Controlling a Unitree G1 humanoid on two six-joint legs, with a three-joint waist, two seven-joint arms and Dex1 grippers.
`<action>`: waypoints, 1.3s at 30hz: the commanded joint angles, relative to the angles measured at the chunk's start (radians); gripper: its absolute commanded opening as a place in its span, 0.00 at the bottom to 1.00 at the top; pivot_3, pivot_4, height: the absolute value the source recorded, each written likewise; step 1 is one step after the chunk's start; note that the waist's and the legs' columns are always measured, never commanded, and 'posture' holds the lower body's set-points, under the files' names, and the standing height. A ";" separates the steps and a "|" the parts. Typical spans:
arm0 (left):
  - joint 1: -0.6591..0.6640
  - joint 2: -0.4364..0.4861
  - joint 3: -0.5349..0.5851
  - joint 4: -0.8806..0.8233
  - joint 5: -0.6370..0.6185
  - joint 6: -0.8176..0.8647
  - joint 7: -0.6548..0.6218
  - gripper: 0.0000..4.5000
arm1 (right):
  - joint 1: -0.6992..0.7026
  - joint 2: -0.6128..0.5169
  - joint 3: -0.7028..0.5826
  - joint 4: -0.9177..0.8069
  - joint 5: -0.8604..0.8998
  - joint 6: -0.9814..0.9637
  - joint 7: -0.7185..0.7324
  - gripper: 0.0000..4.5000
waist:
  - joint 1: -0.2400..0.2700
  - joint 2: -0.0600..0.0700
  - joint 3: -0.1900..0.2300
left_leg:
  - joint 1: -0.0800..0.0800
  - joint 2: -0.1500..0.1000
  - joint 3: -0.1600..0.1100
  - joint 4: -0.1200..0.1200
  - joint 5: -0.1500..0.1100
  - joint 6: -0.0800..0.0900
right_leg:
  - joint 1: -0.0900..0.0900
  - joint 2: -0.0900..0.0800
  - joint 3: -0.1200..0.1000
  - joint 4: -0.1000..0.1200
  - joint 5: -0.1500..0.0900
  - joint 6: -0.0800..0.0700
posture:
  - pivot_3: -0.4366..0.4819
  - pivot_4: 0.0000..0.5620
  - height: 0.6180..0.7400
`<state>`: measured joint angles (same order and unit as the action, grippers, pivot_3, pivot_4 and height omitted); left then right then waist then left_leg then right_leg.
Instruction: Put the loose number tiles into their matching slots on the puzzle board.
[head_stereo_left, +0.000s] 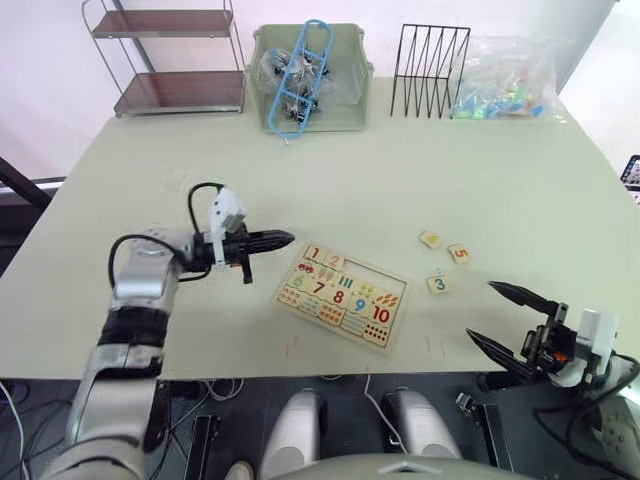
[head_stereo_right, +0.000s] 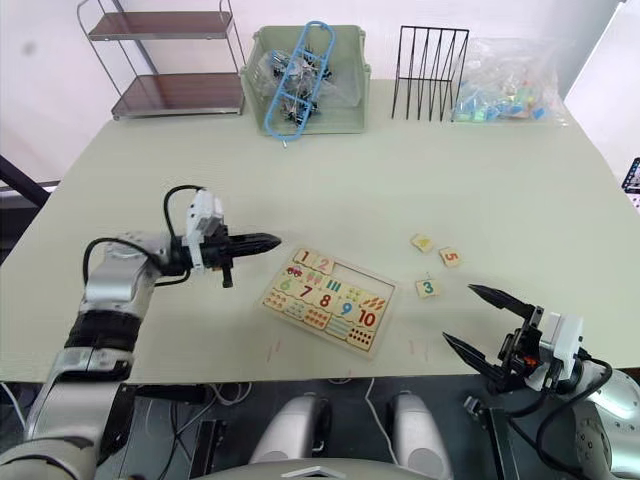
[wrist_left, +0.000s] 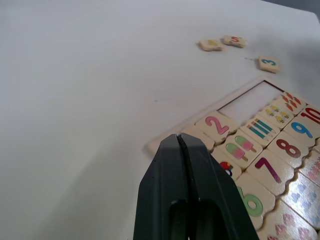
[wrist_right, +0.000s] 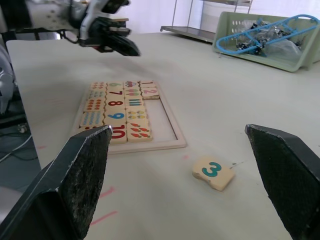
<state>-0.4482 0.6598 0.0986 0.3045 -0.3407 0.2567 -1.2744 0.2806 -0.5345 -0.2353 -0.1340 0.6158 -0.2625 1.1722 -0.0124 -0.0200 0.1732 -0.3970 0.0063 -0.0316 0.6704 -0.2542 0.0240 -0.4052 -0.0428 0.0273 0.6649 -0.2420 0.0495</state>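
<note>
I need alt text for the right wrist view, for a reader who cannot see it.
The open right gripper faces a loose tile 3 lying on the table. Beyond it lies the puzzle board, with tiles 1 and 2 in place and three slots empty, and the left gripper hovering just past its far end.

You get bright, even light from overhead across the pale table (head_stereo_left: 420, 170), with only faint, soft shadows under the puzzle board (head_stereo_left: 342, 296) and no harsh glare near it. In the left wrist view the left gripper (wrist_left: 179, 137) nearest the lens looks soft while the tiles on the board just beyond it read sharply. In the right wrist view the right gripper (wrist_right: 185, 150) has in-focus fingers (wrist_right: 82, 172) in the foreground, and the green bin (wrist_right: 267, 40) far behind the board stays fairly clear.
</note>
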 joint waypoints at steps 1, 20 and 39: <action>0.087 0.028 0.091 -0.143 -0.063 0.006 0.046 0.00 | -0.014 -0.025 -0.044 0.009 0.026 0.008 0.016 1.00 | 0.001 0.000 0.000 | 0.000 0.000 0.000 0.000 0.000 0.000 | 0.000 -0.001 0.000 0.000 0.000 0.000 | 0.48 0.27 1.00; 0.749 -0.075 0.445 -0.651 -0.269 0.101 0.387 0.99 | -0.005 -0.050 -0.104 0.086 0.024 0.059 0.026 1.00 | 0.005 0.000 -0.001 | 0.002 -0.001 0.002 -0.001 0.000 0.000 | 0.002 -0.010 -0.001 -0.002 -0.001 -0.002 | 0.48 0.27 1.00; 0.964 -0.146 0.475 -0.669 -0.281 0.009 0.397 0.99 | 0.000 -0.073 -0.195 0.243 0.011 0.021 0.091 1.00 | 0.004 0.001 -0.002 | 0.003 -0.001 0.004 -0.001 0.000 0.000 | 0.002 -0.005 0.000 -0.003 -0.003 -0.004 | 0.48 0.27 1.00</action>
<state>0.5083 0.5147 0.5524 -0.3434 -0.6026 0.2896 -0.8717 0.2898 -0.5869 -0.3968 0.1042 0.6196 -0.2234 1.2501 -0.0085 -0.0190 0.1717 -0.3943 0.0057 -0.0271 0.6691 -0.2544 0.0240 -0.4032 -0.0477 0.0275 0.6617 -0.2448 0.0453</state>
